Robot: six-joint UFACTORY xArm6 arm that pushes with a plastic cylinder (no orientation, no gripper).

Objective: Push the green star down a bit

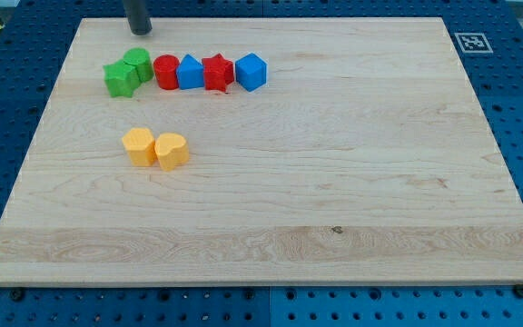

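The green star (119, 79) lies near the wooden board's top left, touching a green round block (139, 64) on its upper right. My tip (139, 31) stands just above the green round block, up and to the right of the star, with a small gap to both. To the right runs a row: red round block (166, 72), blue block (191, 73), red star (217, 73), blue cube (251, 71).
A yellow hexagon (139, 145) and a yellow heart (172, 150) sit together below the row. The wooden board (334, 182) lies on a blue perforated table. A marker tag (471, 42) is at the board's top right corner.
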